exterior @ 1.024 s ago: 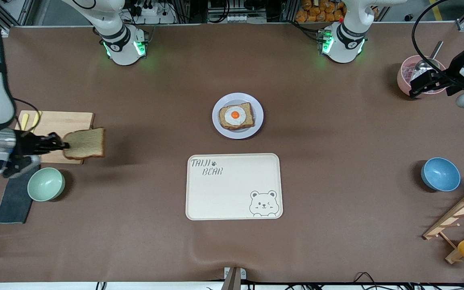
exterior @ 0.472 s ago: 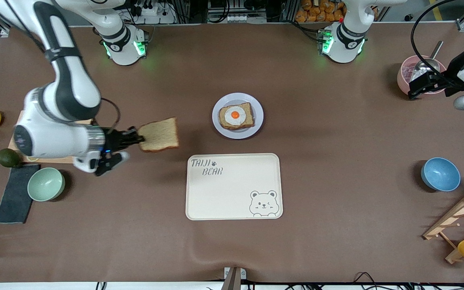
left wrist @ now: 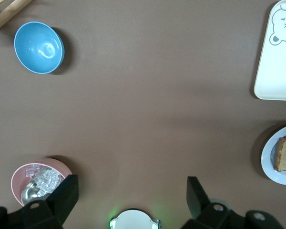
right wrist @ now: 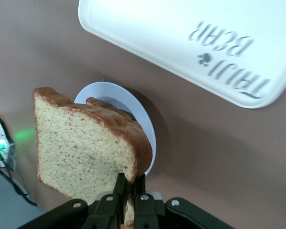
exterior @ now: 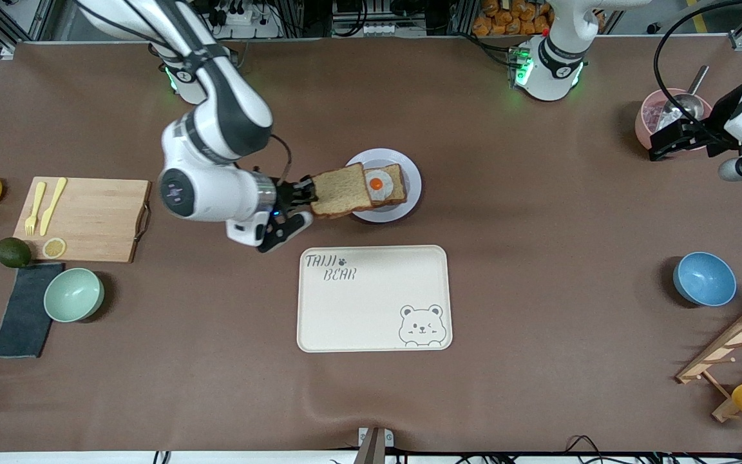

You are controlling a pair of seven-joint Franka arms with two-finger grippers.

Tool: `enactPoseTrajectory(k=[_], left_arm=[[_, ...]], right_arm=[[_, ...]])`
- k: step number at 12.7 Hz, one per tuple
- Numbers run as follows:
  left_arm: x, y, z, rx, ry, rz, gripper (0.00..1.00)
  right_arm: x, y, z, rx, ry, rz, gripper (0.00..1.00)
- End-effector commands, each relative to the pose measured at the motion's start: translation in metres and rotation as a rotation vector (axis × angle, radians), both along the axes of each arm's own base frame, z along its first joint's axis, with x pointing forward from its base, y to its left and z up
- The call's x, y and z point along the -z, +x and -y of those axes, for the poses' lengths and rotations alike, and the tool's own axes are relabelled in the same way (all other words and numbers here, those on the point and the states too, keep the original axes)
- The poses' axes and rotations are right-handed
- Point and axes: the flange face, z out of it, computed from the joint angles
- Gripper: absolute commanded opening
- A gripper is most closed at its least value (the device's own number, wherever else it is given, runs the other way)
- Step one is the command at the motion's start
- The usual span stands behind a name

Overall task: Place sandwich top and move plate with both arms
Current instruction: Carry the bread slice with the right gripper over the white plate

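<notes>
Brown matte surface (exterior: 538, 270) ran wall to wall; metal framing and cables stood along the arms' edge.

Bowls counted three: pale green (exterior: 73, 294), blue (exterior: 704, 278), pink with a metal scoop (exterior: 667, 116). One cream bear-printed tray (exterior: 374, 298). One wooden cutting board (exterior: 87, 219).

Right gripper (exterior: 303, 194) was clamped on the light brown wholegrain bread slice (exterior: 341, 191), over the rim of the round pale lavender plate (exterior: 409, 193) at mid-surface; egg-topped toast (exterior: 385, 185) lay on it.

Left gripper (left wrist: 131, 200) waited with jaws wide, empty, over the pink bowl.
</notes>
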Motion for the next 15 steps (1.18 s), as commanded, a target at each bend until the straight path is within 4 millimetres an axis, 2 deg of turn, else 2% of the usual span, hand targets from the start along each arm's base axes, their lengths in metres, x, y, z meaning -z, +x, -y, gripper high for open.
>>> enactPoseTrajectory(k=[1, 2, 4, 9, 11, 15], left_arm=[[0.0, -0.002, 0.001, -0.007, -0.002, -0.005, 1.0], [0.0, -0.002, 0.002, -0.007, -0.007, -0.004, 1.0], [0.001, -0.002, 0.007, 0.001, -0.008, -0.005, 1.0], [0.001, -0.002, 0.009, 0.001, -0.008, -0.005, 1.0], [0.001, -0.001, 0.011, 0.004, -0.007, -0.005, 1.0], [-0.004, -0.002, 0.019, 0.015, -0.036, 0.003, 1.0]], right_arm=[[0.033, -0.031, -0.033, 0.035, -0.02, 0.032, 0.0], [0.038, -0.042, -0.048, 0.018, -0.022, 0.048, 0.0], [0.047, -0.062, -0.064, 0.033, -0.042, 0.047, 0.0], [0.078, -0.089, -0.065, 0.062, -0.078, 0.049, 0.0], [0.08, -0.097, -0.075, 0.09, -0.084, 0.052, 0.0], [0.084, -0.099, -0.073, 0.103, -0.094, 0.04, 0.0]])
